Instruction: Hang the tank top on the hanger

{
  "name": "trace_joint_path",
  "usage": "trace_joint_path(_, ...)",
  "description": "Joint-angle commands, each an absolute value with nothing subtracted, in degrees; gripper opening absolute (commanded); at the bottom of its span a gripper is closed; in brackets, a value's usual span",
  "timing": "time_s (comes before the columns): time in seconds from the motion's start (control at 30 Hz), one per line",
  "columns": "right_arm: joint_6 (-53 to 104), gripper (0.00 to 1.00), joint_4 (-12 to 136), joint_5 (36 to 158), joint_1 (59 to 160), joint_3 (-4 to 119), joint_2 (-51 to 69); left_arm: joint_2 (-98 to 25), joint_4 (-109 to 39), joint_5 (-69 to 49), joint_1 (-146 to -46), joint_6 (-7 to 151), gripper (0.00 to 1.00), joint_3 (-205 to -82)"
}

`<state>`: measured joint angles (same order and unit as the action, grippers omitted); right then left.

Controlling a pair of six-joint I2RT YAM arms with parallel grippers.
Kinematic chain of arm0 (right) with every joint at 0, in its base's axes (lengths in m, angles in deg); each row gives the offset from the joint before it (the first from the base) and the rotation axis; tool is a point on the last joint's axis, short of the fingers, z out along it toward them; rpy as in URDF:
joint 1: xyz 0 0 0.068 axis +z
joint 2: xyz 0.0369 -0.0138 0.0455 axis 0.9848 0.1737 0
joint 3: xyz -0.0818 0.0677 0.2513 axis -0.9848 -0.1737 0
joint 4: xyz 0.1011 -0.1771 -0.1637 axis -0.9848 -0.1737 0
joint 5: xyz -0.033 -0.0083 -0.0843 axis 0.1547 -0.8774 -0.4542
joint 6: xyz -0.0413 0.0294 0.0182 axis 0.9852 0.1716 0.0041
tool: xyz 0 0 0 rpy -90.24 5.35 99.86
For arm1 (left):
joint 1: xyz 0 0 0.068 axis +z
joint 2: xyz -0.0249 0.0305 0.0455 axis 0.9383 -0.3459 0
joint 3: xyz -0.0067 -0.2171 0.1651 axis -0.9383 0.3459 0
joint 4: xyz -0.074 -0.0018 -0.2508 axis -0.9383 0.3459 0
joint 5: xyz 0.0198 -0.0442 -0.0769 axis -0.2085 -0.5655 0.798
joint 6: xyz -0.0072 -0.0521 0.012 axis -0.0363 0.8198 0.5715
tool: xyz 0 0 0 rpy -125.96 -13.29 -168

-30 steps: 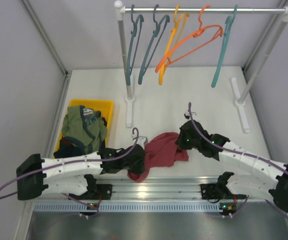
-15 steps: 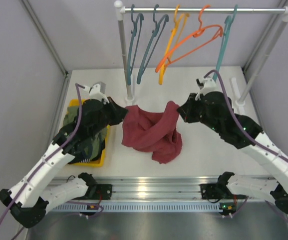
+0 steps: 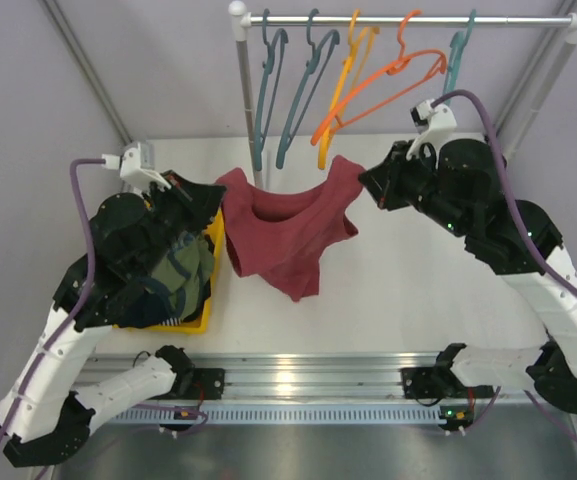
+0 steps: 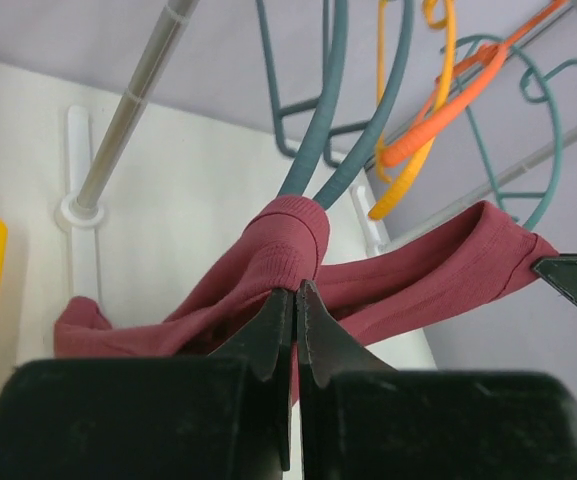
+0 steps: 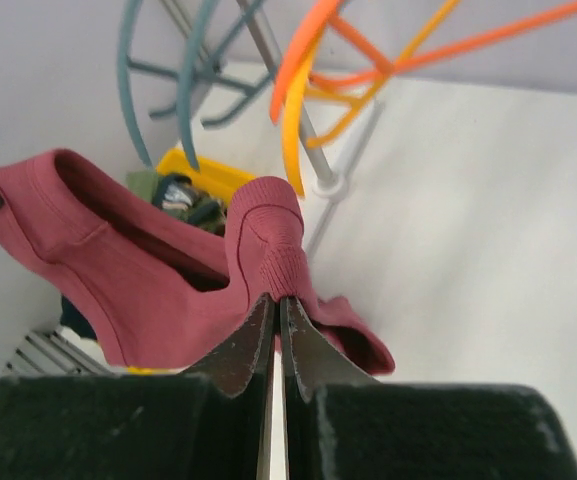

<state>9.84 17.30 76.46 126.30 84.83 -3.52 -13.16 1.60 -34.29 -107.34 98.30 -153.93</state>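
The maroon tank top (image 3: 288, 235) hangs in the air, stretched between my two grippers just in front of the rack. My left gripper (image 3: 216, 195) is shut on its left shoulder strap (image 4: 288, 240), with the fingertips (image 4: 295, 290) pinching the cloth. My right gripper (image 3: 365, 180) is shut on the other strap (image 5: 268, 235), gripped at the tips (image 5: 276, 300). The light teal-green hanger (image 3: 455, 60) hangs on the rod at the far right, partly hidden behind my right arm. It also shows in the left wrist view (image 4: 553, 130).
The rack rod (image 3: 388, 19) also carries two darker blue-teal hangers (image 3: 263, 100), a yellow hanger (image 3: 340, 100) and an orange hanger (image 3: 388, 85). A yellow bin (image 3: 208, 300) with an olive-green garment (image 3: 173, 275) sits at the left under my left arm. The rack feet (image 3: 483, 215) stand on the table.
Both grippers have lifted the tank top off the table and carried it up and back toward the rack, spreading it wider between them.
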Motion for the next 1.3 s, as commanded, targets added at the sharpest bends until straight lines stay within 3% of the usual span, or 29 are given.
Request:
trace_joint_path(0.0,9.07,0.00,16.56,76.99,125.35,75.69,-8.94,-12.70,1.94,-31.19,-107.11,101.00,0.00,-145.99)
trace_joint_path(0.23,-0.59,0.00,25.61,79.54,125.09,37.85,-23.02,-10.41,-7.81,-25.47,-107.11,107.43,0.00,-119.99)
trace_joint_path(0.4,-8.33,0.01,33.25,82.44,125.09,19.25,-29.09,-11.73,-16.42,-21.17,-107.11,110.07,0.00,-108.45)
trace_joint_path(0.53,-9.65,0.15,33.27,81.65,125.09,13.61,-27.34,-14.71,-20.92,-16.24,-107.11,110.16,0.00,-103.34)
trace_joint_path(0.67,-9.13,0.49,27.22,77.44,125.26,16.76,-27.95,-17.44,-21.36,-13.87,-107.20,109.11,0.00,-103.77)
trace_joint_path(0.87,-8.69,0.68,13.61,69.44,125.26,24.67,-34.71,-18.41,-20.75,-12.81,-107.20,107.88,0.00,-105.18)
trace_joint_path(1.07,-5.09,0.73,6.29,58.48,125.17,45.91,-34.91,-18.41,-20.48,-12.46,-107.20,107.26,0.00,-105.62)
trace_joint_path(1.27,7.47,0.73,3.74,48.71,123.86,75.18,-16.99,-19.91,-20.13,-11.49,-107.11,106.56,0.00,-107.64)
